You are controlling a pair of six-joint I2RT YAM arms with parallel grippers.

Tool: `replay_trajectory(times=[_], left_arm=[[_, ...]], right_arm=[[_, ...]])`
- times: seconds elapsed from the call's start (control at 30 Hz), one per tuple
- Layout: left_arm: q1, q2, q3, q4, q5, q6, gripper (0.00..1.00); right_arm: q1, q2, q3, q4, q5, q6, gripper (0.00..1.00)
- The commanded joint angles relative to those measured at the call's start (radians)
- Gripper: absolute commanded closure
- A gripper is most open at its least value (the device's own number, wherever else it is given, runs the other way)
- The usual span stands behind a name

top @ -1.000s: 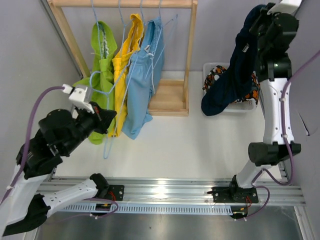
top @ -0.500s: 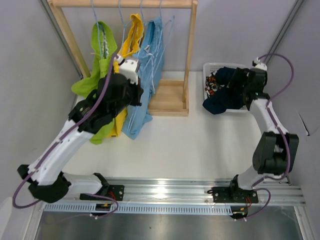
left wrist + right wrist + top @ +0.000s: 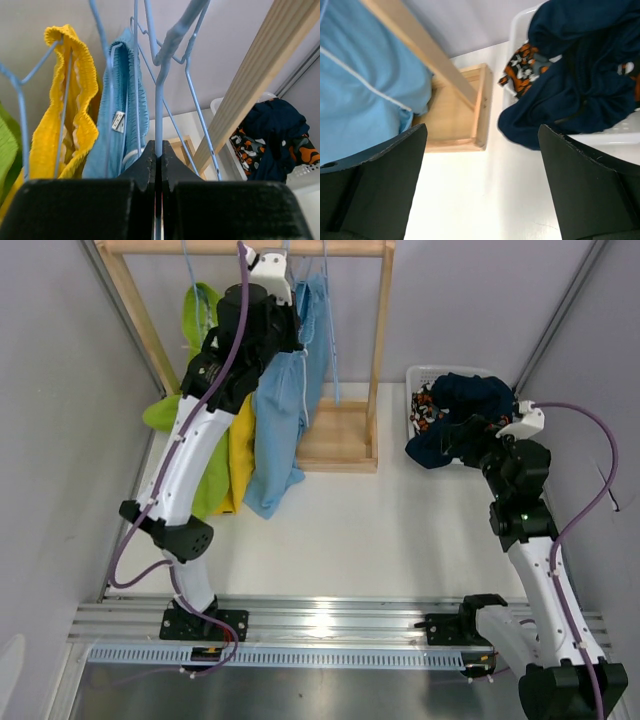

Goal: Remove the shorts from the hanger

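Top view: five pairs of shorts. Three hang on the rack: lime green pair, yellow pair, light blue pair. The navy pair, aloft a second ago, now lies in the white basket over the patterned pair.
Left wrist: left gripper fingers pinch a blue hanger.
Right wrist: right gripper fingers wide, empty.

Left arm reaches far forward, left hand pinched shut; right hand gapes wide open.

Lab: aluminium rail, grey booth walls
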Motion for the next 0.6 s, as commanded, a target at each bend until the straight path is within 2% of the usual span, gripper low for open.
replay_trajectory(times=[0.0,0.07,0.2,0.33,0.57], left_arm=[[0.010,0.068,0.039,0.105,0.045,0.045,1.00],[0.010,0.094,0.025,0.175,0.046,0.048,1.00],[0.011,0.204,0.108,0.236,0.065,0.020,1.00],[0.016,0.249,0.116,0.317,0.062,-0.001,1.00],[0.048,0.281,0.142,0.357,0.069,-0.072,1.00]], right_arm=[[0.052,-0.054,-0.030,-0.016,-0.017,0.019,0.01],[0.080,-0.065,-0.047,-0.022,-0.011,0.016,0.01],[0.157,-0.076,-0.076,-0.032,0.017,0.017,0.00],[0.226,-0.092,-0.113,-0.032,0.034,0.025,0.00],[0.330,-0.128,-0.153,-0.039,0.097,0.025,0.01]])
